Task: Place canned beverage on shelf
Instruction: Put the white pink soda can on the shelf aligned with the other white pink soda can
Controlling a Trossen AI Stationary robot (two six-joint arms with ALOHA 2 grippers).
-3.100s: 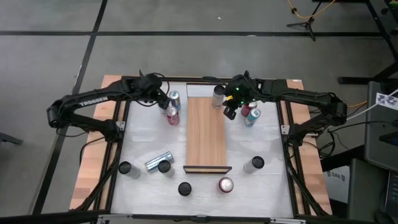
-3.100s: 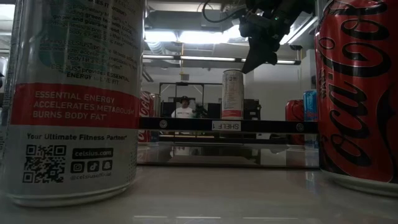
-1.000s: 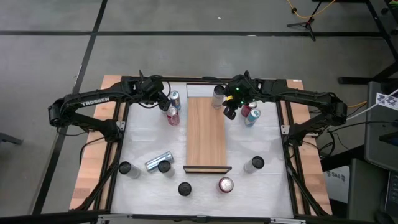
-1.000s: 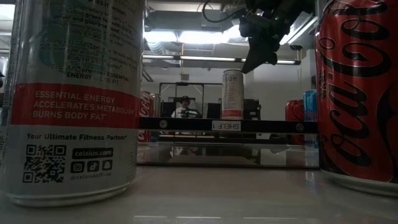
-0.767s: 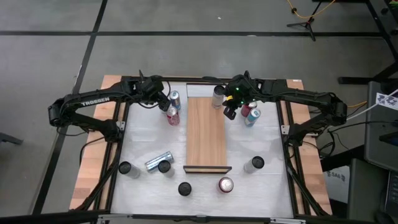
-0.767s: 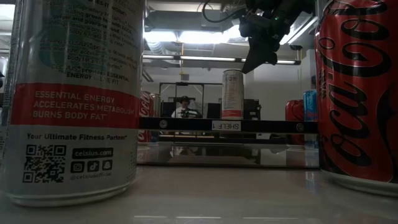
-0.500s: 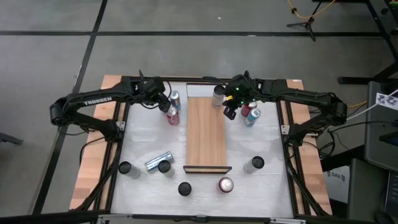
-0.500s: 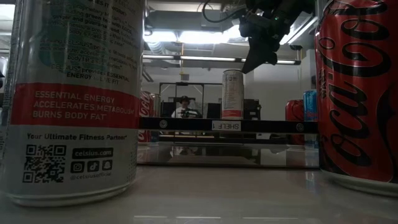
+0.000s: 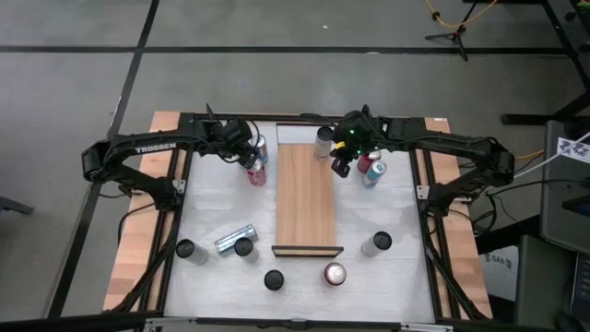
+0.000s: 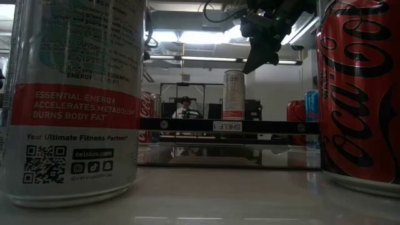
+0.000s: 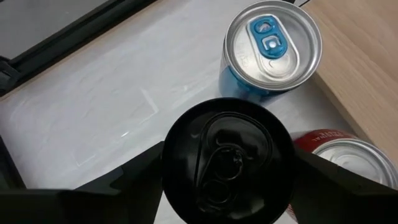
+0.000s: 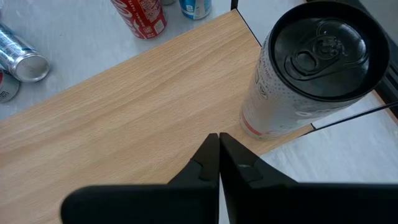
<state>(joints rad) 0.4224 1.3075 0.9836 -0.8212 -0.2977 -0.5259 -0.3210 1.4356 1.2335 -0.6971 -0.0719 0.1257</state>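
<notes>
Left gripper (image 11: 227, 163) is closing around a black-topped can (image 11: 227, 163), one finger (image 11: 134, 180) on each side of it, at the far left of the table just beside a blue can (image 11: 272, 46) and a red can (image 11: 345, 155). On my reading this is the grasping step: the can is about to be gripped and must next go across to the shelf (image 9: 305, 195), the long wooden plank running down the middle of the table. That move calls for clearing the blue and red cans close by, then setting the can down upright on the bare wood. Only one white can (image 12: 305, 74) stands on the shelf, at its far end. Over that end hangs the right gripper (image 12: 217, 146), waiting with its fingers pressed together and holding nothing. More cans lie loose at the near end of the table.
</notes>
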